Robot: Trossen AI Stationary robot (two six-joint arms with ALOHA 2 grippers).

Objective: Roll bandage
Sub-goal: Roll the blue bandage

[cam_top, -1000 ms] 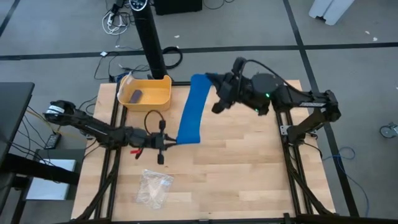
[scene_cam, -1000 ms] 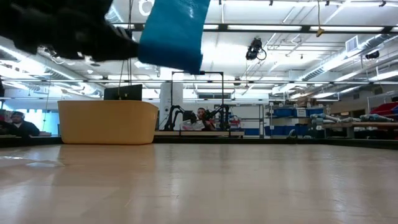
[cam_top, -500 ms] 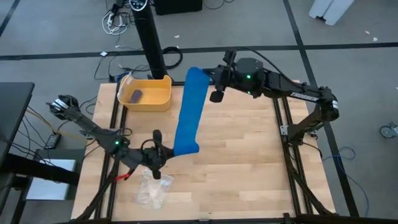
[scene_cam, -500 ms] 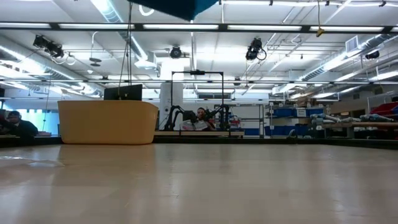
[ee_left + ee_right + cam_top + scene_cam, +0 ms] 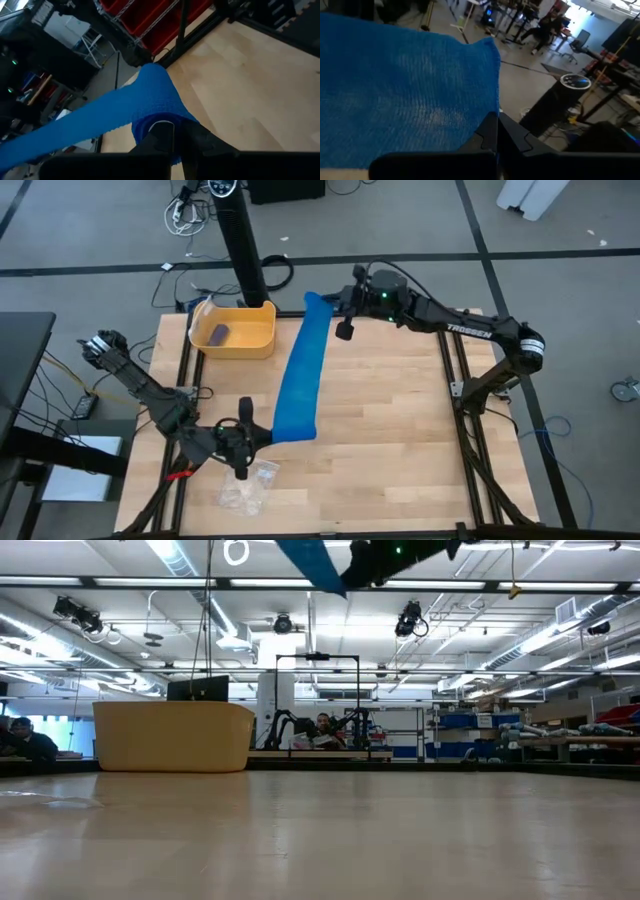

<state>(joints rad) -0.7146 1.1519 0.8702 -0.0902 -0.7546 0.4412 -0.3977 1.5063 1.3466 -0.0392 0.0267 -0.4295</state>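
The bright blue bandage point(image 5: 300, 370) is a long flat strip stretched in the air between my two grippers, running from the far side to the near left. My right gripper point(image 5: 331, 303) is shut on its far end, high above the table's far edge. My left gripper point(image 5: 262, 436) is shut on its near end, above the near left of the table. In the low view only the bandage's upper part point(image 5: 315, 562) shows, at the top beside the right arm. The bandage also fills much of the right wrist view point(image 5: 405, 85). My left gripper holds the bandage's near end point(image 5: 157, 112), which is bunched in a fold around its shut fingers point(image 5: 165, 137). The fingers come level from the table's left side. The strip runs away from them, clear of the table. My right gripper pinches the bandage's far end near one corner point(image 5: 487, 107) between its fingers point(image 5: 492, 132), coming from the table's right side. The cloth spreads flat from the hold and slopes down toward the left gripper, clear of the table.
A yellow bin point(image 5: 235, 330) holding a small dark purple block point(image 5: 219, 333) stands at the far left, also in the low view point(image 5: 172, 737). A clear crinkled plastic bag point(image 5: 249, 483) lies near the front left edge. A black post point(image 5: 243, 245) rises behind the bin.
My left gripper has moved toward the table's near edge with the bandage's near end. My right gripper has moved down and toward the far edge with the far end. The strip has been drawn out longer between them and its near end has risen.
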